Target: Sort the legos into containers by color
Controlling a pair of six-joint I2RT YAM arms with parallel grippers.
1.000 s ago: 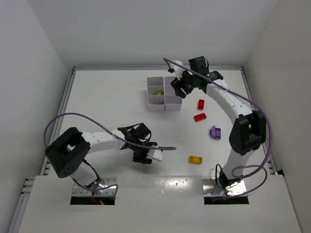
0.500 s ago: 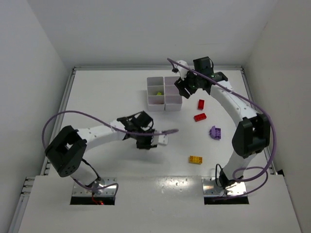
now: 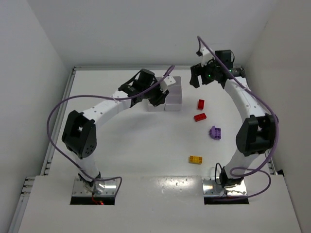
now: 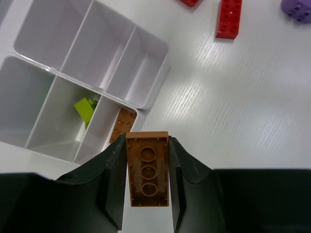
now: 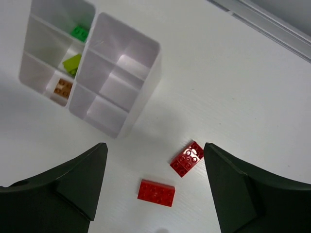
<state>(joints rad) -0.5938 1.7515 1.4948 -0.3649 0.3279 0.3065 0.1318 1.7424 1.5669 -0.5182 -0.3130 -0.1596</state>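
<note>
Left claw (image 4: 147,148) is clenched on a brown brick (image 4: 147,172), hanging over the white tray (image 4: 151,92) by the cell with one brown brick (image 4: 122,125). Let go off-centre and it could clip the wall and bounce onto the table (image 4: 233,121). Right claw (image 5: 154,160) gapes empty. Loose: two red bricks (image 5: 187,158) (image 5: 156,192), one purple brick (image 3: 215,132), one yellow brick (image 3: 196,158). Binned too: one lime brick (image 4: 85,108), one green brick (image 5: 79,33).

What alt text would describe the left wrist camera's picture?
The left gripper holds an orange-brown brick near the white compartment tray, which holds a matching brick and a lime one in neighbouring cells. Red bricks lie on the table beyond.
</note>
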